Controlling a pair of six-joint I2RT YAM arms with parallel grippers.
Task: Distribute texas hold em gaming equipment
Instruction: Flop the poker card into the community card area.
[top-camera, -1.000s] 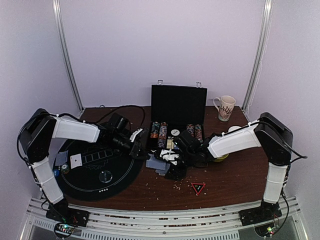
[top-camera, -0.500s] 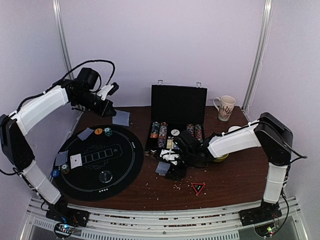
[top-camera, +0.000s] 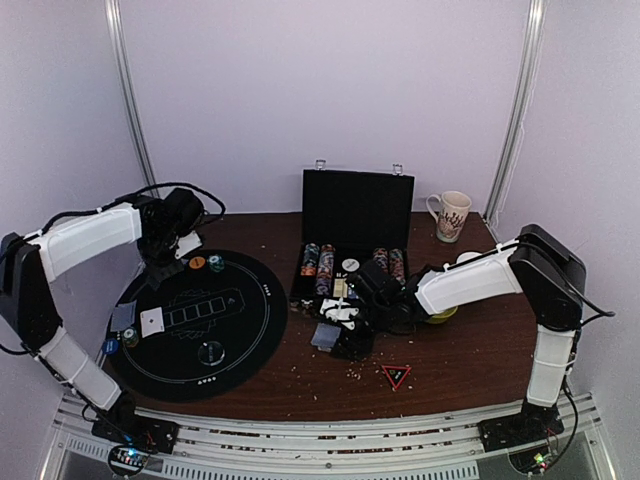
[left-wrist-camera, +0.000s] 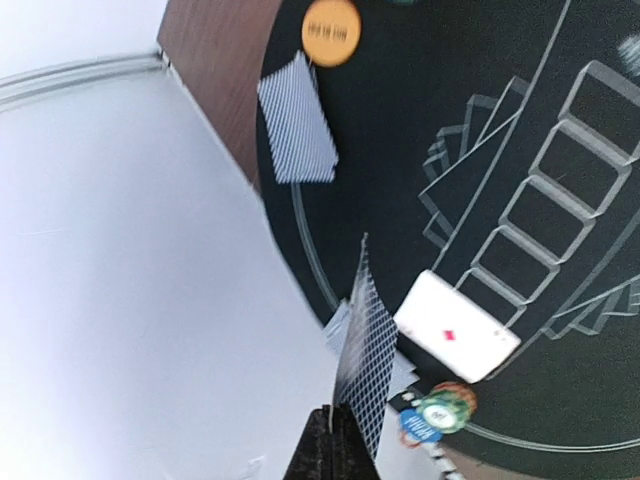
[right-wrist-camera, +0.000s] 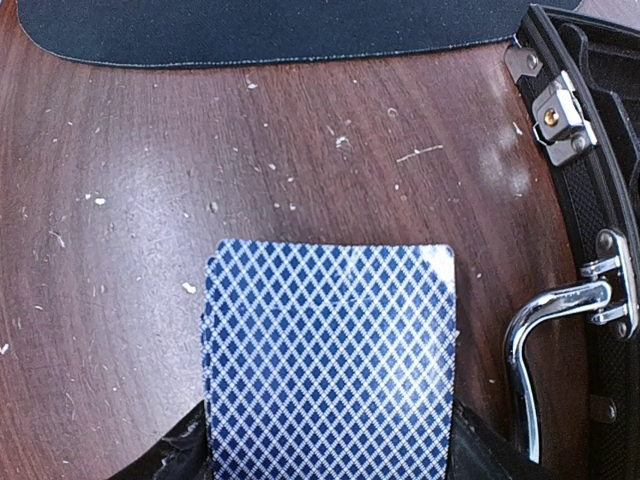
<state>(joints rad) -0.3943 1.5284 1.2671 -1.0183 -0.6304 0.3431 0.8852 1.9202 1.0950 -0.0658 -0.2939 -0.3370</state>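
Left wrist: left jaws pinch card (left-wrist-camera: 362, 345) edge-on; right jaws, cropped, clasp deck (right-wrist-camera: 330, 360).

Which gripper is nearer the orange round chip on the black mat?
Left. The left gripper, pinching a blue-backed card, hangs beside the orange chip; right gripper holds the blue-backed deck by the black case, across the mat.

Open black case (top-camera: 357, 205) on brown wooden table (top-camera: 480, 355), lid upright. Patterned white mug (top-camera: 452, 215) just right of the case. Yellow-green bowl (top-camera: 443, 316) right of the case and nearer, mostly hidden. Red triangle (top-camera: 396, 376) in front of the case, among pale crumbs.
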